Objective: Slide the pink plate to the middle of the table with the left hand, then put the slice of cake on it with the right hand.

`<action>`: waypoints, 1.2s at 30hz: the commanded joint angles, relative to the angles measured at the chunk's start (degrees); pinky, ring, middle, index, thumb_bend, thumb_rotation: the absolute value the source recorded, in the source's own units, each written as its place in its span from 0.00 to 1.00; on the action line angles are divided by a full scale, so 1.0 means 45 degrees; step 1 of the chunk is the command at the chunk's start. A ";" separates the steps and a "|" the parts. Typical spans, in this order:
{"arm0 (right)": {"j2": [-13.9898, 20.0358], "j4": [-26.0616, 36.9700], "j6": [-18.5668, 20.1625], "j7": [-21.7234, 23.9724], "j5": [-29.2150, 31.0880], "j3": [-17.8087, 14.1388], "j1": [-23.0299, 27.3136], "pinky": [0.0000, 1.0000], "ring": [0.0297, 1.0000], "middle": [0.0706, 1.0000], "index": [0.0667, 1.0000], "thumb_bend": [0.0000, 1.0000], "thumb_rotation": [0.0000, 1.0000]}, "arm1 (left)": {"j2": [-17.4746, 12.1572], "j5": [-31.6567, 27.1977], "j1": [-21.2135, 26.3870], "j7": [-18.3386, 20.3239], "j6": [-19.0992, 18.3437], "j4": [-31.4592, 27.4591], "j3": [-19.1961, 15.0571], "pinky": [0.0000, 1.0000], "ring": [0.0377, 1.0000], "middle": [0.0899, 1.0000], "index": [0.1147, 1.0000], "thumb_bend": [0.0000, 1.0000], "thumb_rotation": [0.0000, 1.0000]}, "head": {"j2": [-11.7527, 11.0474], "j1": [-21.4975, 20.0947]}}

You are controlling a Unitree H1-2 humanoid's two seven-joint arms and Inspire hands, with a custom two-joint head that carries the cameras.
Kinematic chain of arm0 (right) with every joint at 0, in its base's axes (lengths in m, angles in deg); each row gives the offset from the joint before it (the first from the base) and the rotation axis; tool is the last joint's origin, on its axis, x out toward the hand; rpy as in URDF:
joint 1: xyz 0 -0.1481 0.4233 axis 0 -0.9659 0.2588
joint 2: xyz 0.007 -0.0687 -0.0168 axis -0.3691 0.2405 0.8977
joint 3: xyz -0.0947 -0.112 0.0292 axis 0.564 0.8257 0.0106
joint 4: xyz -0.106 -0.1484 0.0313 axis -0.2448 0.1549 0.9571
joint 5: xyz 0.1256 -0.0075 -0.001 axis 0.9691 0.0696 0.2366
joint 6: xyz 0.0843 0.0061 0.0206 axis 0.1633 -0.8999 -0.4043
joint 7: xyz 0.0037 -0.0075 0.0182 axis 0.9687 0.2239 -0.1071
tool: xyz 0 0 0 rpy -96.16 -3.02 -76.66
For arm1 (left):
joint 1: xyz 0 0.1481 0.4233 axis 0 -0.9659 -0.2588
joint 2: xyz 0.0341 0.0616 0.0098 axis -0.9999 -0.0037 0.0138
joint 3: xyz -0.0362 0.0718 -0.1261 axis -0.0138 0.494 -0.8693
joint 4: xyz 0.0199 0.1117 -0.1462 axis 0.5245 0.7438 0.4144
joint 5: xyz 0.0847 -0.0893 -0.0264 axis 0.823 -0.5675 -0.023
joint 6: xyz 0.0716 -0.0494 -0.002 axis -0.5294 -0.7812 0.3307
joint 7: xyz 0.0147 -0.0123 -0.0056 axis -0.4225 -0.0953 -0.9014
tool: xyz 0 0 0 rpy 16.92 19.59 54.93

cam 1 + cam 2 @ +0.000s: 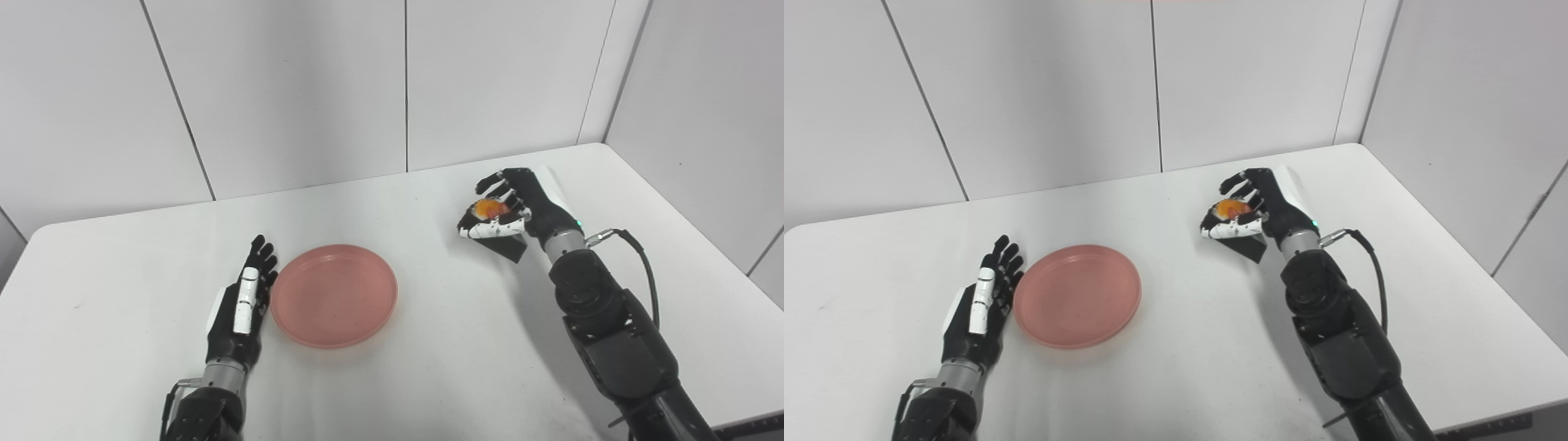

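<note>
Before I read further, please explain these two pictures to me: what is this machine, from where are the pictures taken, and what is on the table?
This is a humanoid robot with two arms. Both pictures come from cameras side by side on its head, so they show one scene. On the white table lies an empty pink plate. The left hand rests flat beside the plate's edge, fingers straight. The right hand is closed around the slice of cake, orange on top, away from the plate.

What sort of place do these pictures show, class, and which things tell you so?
Probably a robot test booth or lab, not a home: a bare white table boxed in by plain white wall panels, with only a pink plate and a cake slice held in the right hand.
</note>
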State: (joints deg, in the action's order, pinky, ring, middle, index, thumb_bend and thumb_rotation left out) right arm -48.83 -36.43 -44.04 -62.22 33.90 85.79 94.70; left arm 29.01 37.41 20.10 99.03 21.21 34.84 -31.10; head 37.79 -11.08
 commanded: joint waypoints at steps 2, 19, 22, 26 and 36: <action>-0.0022 0.0547 -0.0776 0.0097 -0.0117 0.0224 0.0302 0.30 0.36 0.41 0.50 0.51 0.00 | 0.0182 0.0112 -0.0040 -0.0186 0.0141 -0.0059 0.0092 1.00 1.00 1.00 1.00 0.59 1.00 | -0.0005 0.0131; -0.0574 0.1520 -0.1709 0.1245 0.0439 0.0983 -0.0315 0.28 0.34 0.40 0.50 0.51 0.00 | 0.0860 0.0486 0.0131 -0.0730 0.0564 0.0340 0.0345 1.00 0.99 0.99 0.99 0.59 1.00 | -0.0015 0.0973; -0.0558 0.1628 -0.1833 0.1453 0.0531 0.1016 -0.0299 0.29 0.34 0.40 0.50 0.51 0.00 | 0.0971 0.0545 0.0161 -0.0793 0.0635 0.0406 0.0383 1.00 0.99 0.99 0.99 0.59 1.00 | -0.0061 0.1014; -0.0559 0.1659 -0.1955 0.1635 0.0553 0.1068 -0.0228 0.28 0.34 0.40 0.50 0.51 0.00 | 0.1078 0.0604 0.0200 -0.0813 0.0587 0.0452 0.0421 1.00 0.99 1.00 1.00 0.59 1.00 | -0.0129 0.1172; -0.0915 0.0927 -0.2541 0.1860 0.0411 0.1546 0.0293 0.31 0.36 0.41 0.50 0.51 0.00 | 0.1113 0.0825 0.0344 -0.0914 0.0488 0.0707 0.0603 1.00 0.99 1.00 1.00 0.62 1.00 | -0.0127 0.1392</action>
State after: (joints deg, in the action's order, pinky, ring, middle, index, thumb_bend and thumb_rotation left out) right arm -52.55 -33.22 -52.28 -53.53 36.16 92.79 92.82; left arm 33.20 40.41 21.33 95.11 21.86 36.97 -28.97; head 37.27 -4.84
